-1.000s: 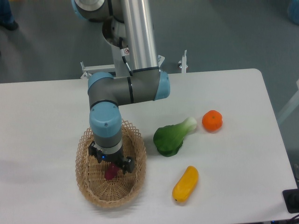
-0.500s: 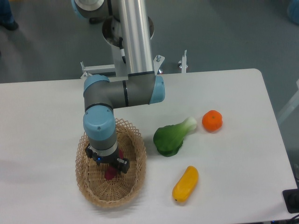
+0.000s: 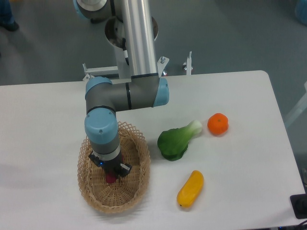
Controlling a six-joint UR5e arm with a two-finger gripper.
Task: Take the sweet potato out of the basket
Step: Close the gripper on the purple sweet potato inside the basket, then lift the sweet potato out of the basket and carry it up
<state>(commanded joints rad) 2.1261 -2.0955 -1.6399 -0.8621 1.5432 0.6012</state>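
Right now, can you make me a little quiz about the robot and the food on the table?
1. True or false: the sweet potato is inside the basket.
2. Which food lies nearest the table's front edge? A) the orange B) the yellow vegetable C) the leafy green
3. Fill in: the gripper is down over the ____.

Key
1. True. A bit of purple shows in the basket, just under the gripper.
2. B.
3. Basket. The fingers show below the wrist, closing on the sweet potato.
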